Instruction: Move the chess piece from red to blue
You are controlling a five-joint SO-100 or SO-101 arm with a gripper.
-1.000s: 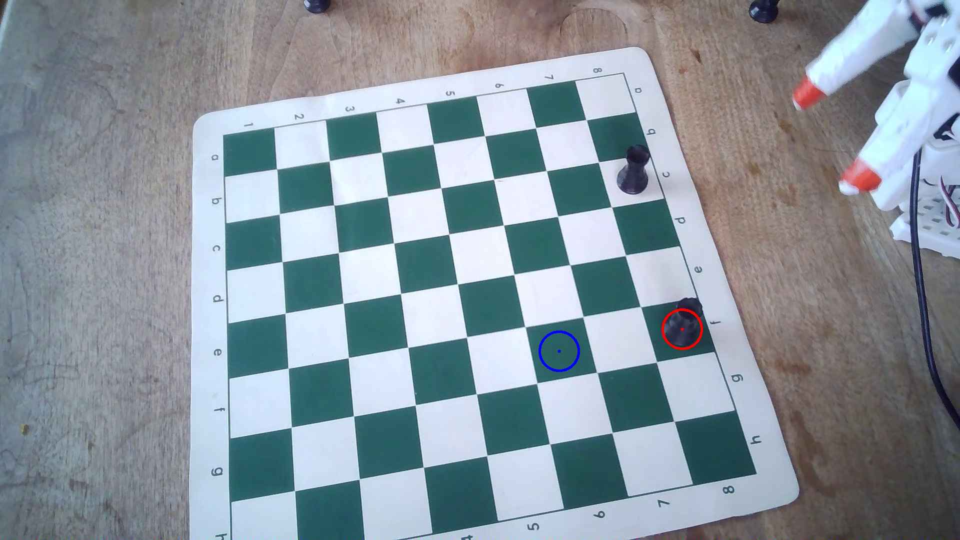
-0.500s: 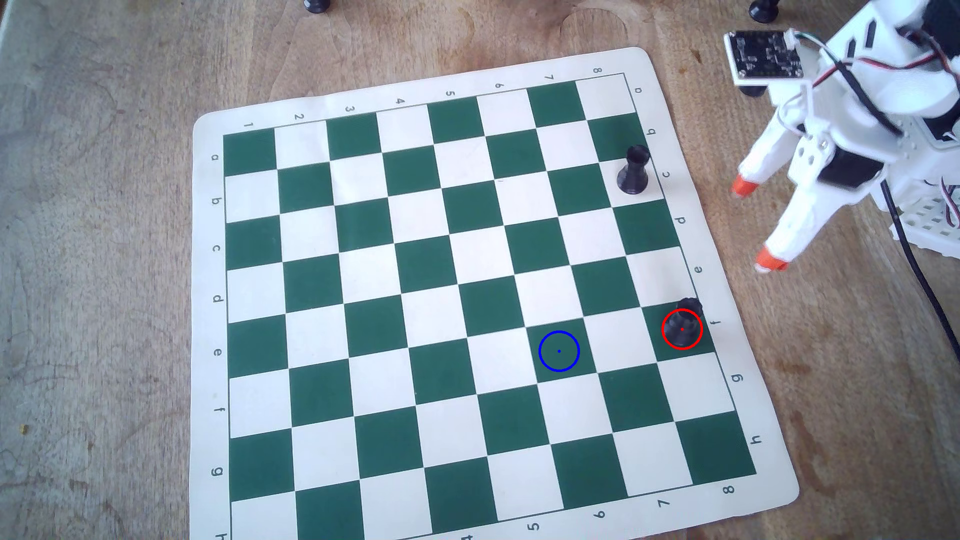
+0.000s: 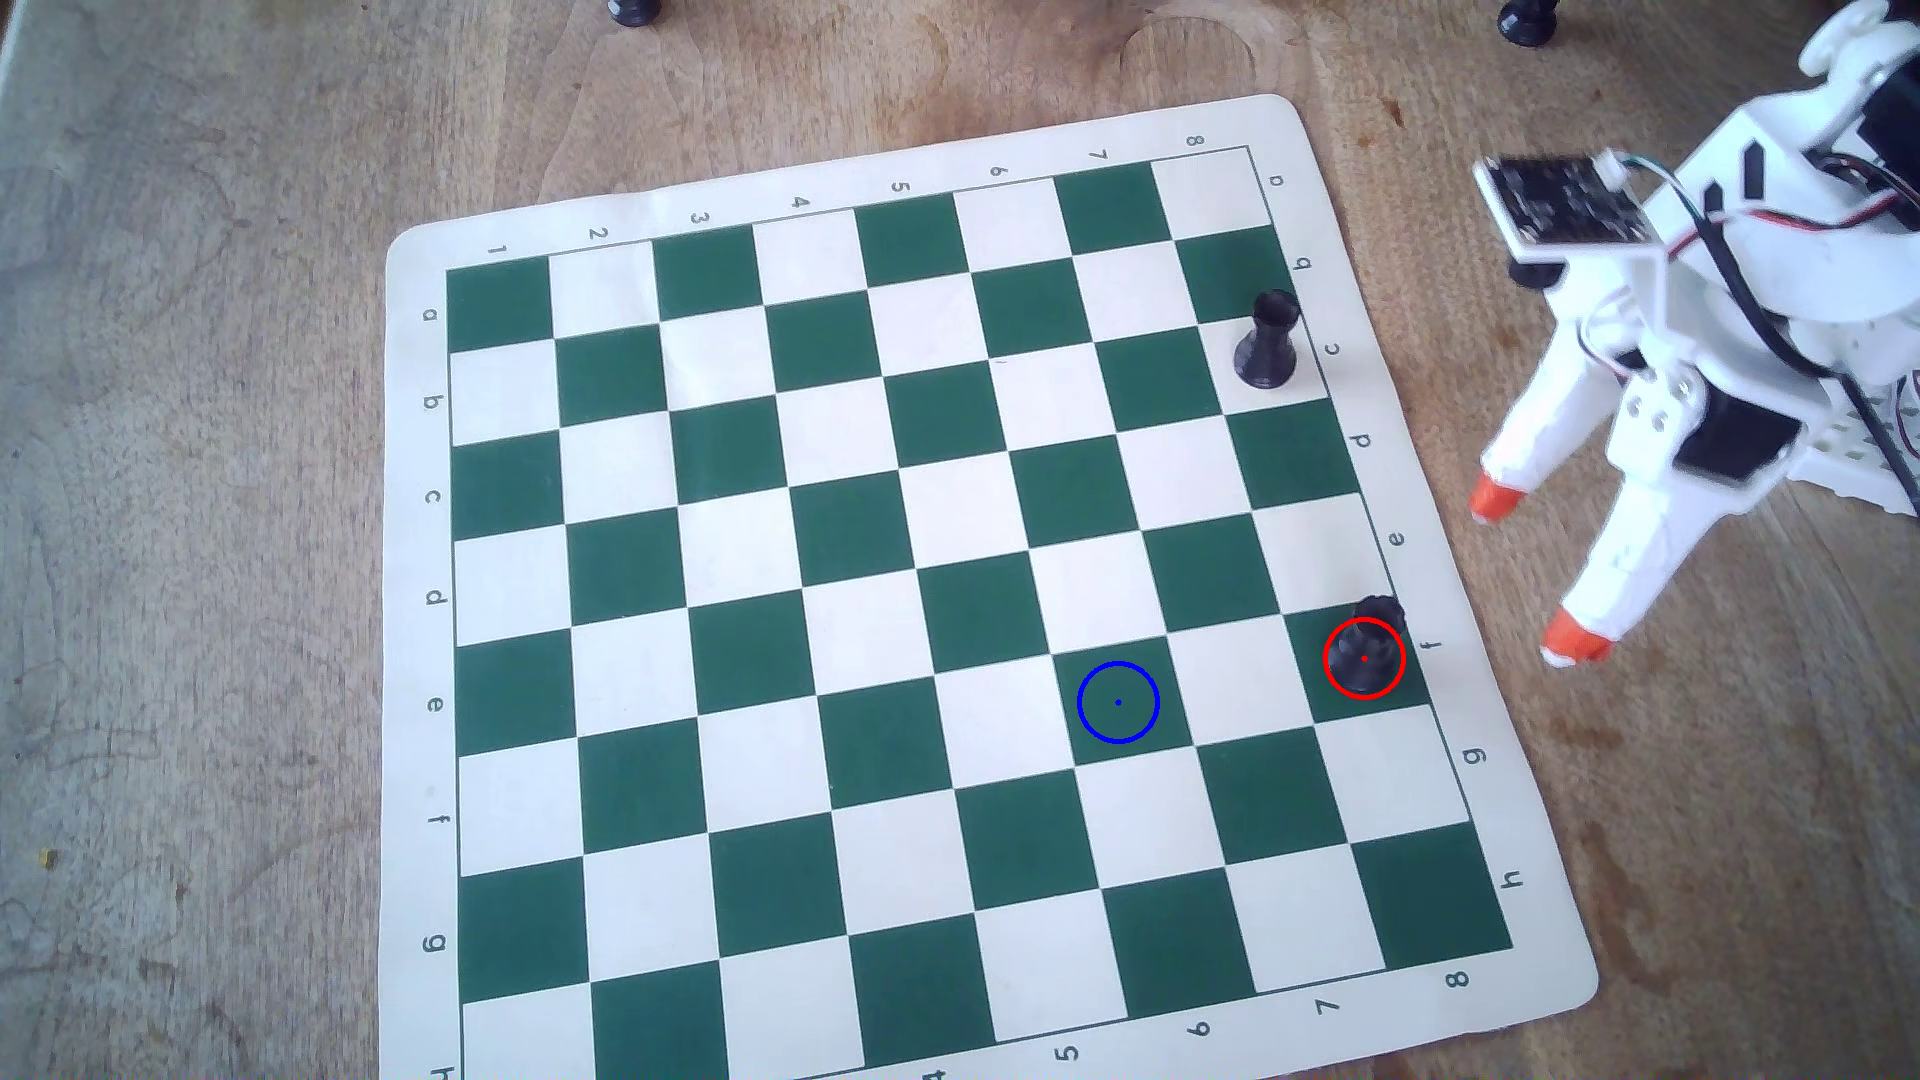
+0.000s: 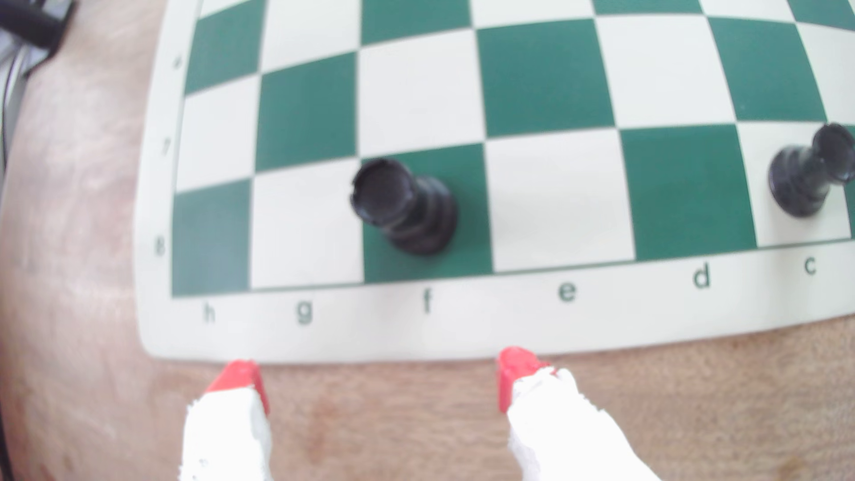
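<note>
The chess piece (image 3: 1369,642), small and black with a notched crown, stands in the red circle (image 3: 1364,657) on a green square at the board's right edge in the overhead view. It also shows in the wrist view (image 4: 402,206) on column f. The blue circle (image 3: 1118,702) marks an empty green square two squares to the left. My gripper (image 3: 1536,576) is open and empty, off the board over the wood to the right of the piece. In the wrist view the gripper (image 4: 379,377) has its orange-red fingertips (image 4: 516,370) wide apart, just short of the board's edge.
Another black piece (image 3: 1270,341) with a notched crown stands near the board's upper right; it shows at the right in the wrist view (image 4: 812,178). The green and cream board (image 3: 831,519) lies on a wooden table (image 3: 208,415). Two dark objects (image 3: 634,10) sit at the top edge.
</note>
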